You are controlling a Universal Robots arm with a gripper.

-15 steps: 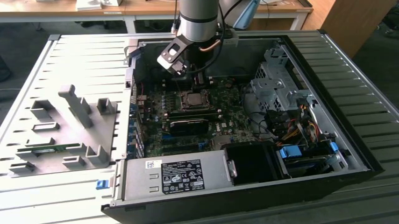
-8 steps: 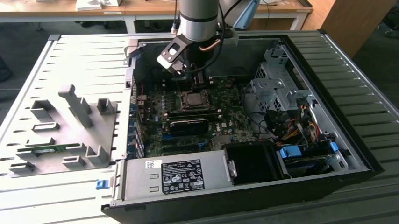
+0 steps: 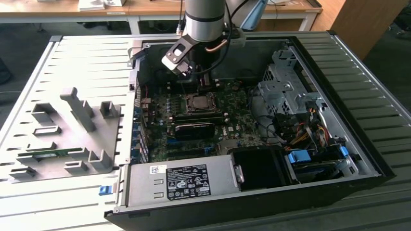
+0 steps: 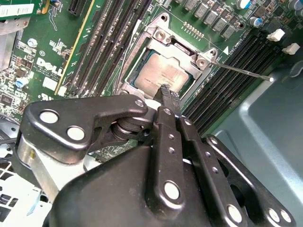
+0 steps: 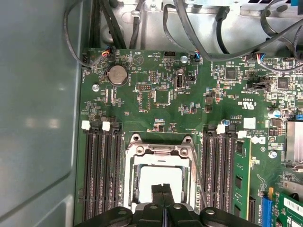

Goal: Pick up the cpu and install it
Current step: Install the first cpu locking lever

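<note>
cpu lies flat in its socket, silver top up, and I am poised right over it.

The slatted grey worktop carries an open computer case, which lies on its side over the half toward the exterior view's right. A grey fixture of upright blocks stands on the other half, close beside the case. Inside the case, the green motherboard covers the floor. A boxy power supply sits along the near edge and a metal drive cage stands in the far corner on the exterior view's right.

The socket sits between two banks of black memory slots. One green memory stick stands just beyond the bank opposite the case wall. The socket's metal frame surrounds the cpu on all sides, and a thin lever juts out from one corner.

My hand is closed, the two black fingers pressed together with nothing between them. Their tips hang over the edge of the cpu's top; I cannot tell whether they touch it.
</note>
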